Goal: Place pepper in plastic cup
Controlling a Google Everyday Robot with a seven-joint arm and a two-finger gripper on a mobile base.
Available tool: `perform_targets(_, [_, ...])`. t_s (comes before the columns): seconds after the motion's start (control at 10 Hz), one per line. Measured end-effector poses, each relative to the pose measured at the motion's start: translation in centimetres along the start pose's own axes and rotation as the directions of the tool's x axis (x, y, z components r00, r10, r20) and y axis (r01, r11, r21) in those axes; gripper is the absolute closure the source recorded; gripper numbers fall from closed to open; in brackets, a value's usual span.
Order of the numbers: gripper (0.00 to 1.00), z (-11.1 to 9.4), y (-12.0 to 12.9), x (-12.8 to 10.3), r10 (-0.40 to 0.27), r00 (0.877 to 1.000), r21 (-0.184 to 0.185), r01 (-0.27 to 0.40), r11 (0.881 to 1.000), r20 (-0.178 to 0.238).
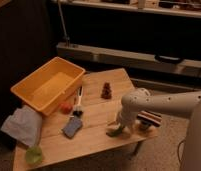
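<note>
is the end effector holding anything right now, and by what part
Cannot be told. The end effector is down right at the pepper on the table, but a grip does not show.

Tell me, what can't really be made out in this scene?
All in the camera view:
- pepper: partly covered by the gripper, which is low at the near right edge of the table; held or not, unclear.
- plastic cup: near left corner, in dim light; contents not visible.
- striped thing: partly behind the arm; cannot be named.
- arm: cut off by the right edge.
</note>
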Motion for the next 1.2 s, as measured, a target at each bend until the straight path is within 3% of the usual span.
perform_targets(0.7, [0.95, 1.9, 0.0, -0.4, 0.033, 0.999, 0.031, -0.033, 0.999, -0.011])
perform_targets(1.0, [1.0, 1.7, 0.0, -0.4, 0.025, 1.0, 0.033, -0.024, 0.999, -0.01])
perform_targets(1.2, [1.0, 0.4, 0.8, 0.0, -0.04, 0.999, -0.013, 0.041, 0.999, 0.021])
